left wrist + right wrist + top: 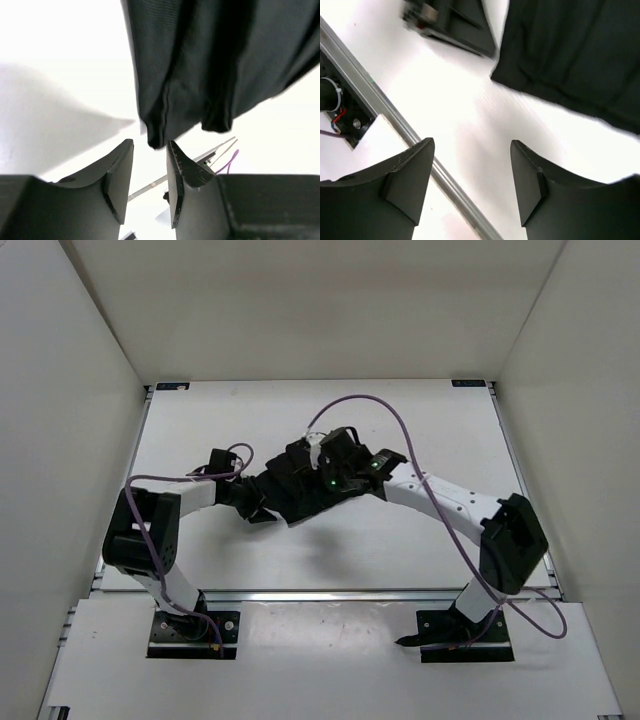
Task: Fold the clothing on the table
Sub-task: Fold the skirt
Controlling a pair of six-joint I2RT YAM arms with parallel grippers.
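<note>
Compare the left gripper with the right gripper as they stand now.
The left gripper holds its jaws closer together than the right gripper. A fold of the clothing reaches the left gripper's tips; the right gripper has only table between its fingers, the clothing further off. Both are open, holding nothing.

Plain white walls (60, 390) close in three sides — small dark fittings (172, 386), perhaps brackets, sit at the far corners.

The soft black ribbed fabric garment (200, 60) is cut off by the top edges of both wrist views.
</note>
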